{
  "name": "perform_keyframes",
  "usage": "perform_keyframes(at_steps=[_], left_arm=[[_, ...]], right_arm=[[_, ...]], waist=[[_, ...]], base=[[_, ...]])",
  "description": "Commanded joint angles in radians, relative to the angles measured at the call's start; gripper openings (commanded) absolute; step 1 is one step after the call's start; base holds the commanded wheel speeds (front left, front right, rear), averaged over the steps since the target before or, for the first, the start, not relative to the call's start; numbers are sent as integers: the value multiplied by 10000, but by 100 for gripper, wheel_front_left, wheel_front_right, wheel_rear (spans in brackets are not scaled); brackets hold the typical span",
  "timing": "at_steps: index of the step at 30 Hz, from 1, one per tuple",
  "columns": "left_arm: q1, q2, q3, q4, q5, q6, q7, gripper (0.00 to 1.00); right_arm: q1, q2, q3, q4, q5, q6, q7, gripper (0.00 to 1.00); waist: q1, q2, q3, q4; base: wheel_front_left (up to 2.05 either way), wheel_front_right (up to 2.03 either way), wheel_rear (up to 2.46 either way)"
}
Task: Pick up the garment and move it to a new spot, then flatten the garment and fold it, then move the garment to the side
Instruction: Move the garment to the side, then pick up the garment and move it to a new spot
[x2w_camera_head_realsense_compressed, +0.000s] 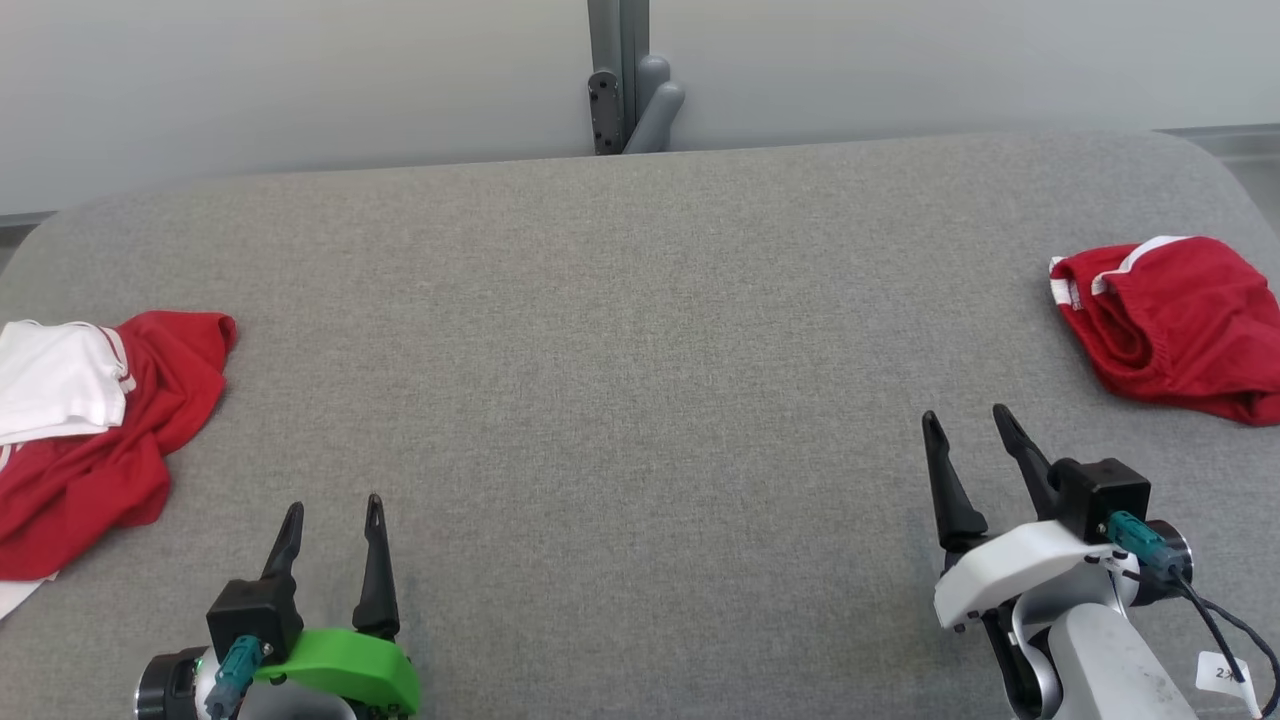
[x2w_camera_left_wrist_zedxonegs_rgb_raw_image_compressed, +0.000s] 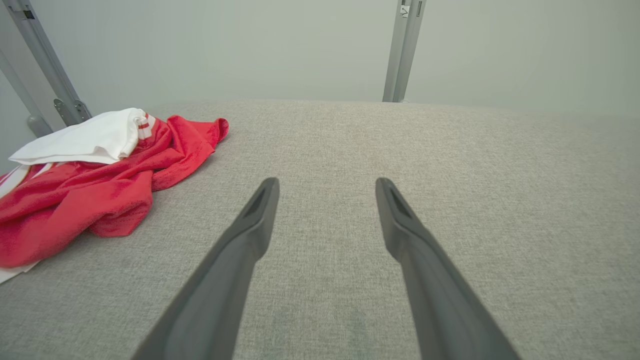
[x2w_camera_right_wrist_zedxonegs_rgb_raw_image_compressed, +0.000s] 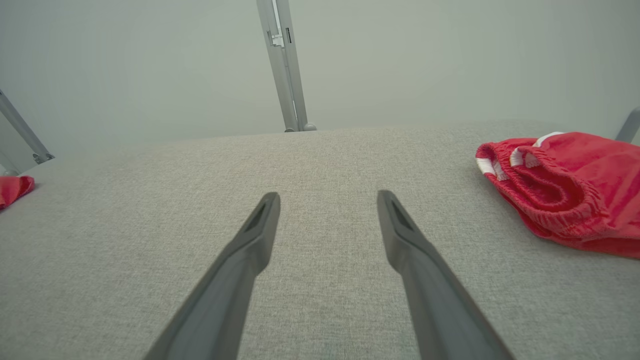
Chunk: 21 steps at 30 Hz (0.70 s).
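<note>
A crumpled red garment (x2w_camera_head_realsense_compressed: 110, 440) with a white piece (x2w_camera_head_realsense_compressed: 55, 375) on top lies at the table's left edge; in the left wrist view this red garment (x2w_camera_left_wrist_zedxonegs_rgb_raw_image_compressed: 100, 195) is at the left. A bunched red garment with white stripes (x2w_camera_head_realsense_compressed: 1175, 325) lies at the right edge, and shows at the right of the right wrist view (x2w_camera_right_wrist_zedxonegs_rgb_raw_image_compressed: 565, 190). My left gripper (x2w_camera_head_realsense_compressed: 333, 502) is open near the front left, empty, to the right of the red pile (x2w_camera_left_wrist_zedxonegs_rgb_raw_image_compressed: 326, 183). My right gripper (x2w_camera_head_realsense_compressed: 965, 412) is open and empty, in front and left of the striped garment (x2w_camera_right_wrist_zedxonegs_rgb_raw_image_compressed: 328, 195).
Both garments rest on a grey fabric-covered table (x2w_camera_head_realsense_compressed: 640, 400) with rounded far corners. A grey metal post (x2w_camera_head_realsense_compressed: 620, 75) stands behind the far edge against a pale wall. Another slanted metal strut (x2w_camera_left_wrist_zedxonegs_rgb_raw_image_compressed: 45, 65) rises behind the left pile.
</note>
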Motion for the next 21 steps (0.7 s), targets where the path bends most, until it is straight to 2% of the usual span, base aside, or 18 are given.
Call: perform_keyframes(at_steps=[1,13,21], left_arm=[[222,17,27,29,-83,25,12,100],[324,17,65,-44,-103,42,12,100],[31,21,74,2,-234,322,13,100]], right_arm=[[234,-17,16,-68,-88,-15,0,100],[485,19,18,-192,-97,-15,0,100],[306,20,199,-366,-205,-15,0,100]], waist=[[0,0,-307,112],[0,0,-226,324],[0,0,171,1424]], base=[[0,0,0],[0,0,0],[0,0,0]])
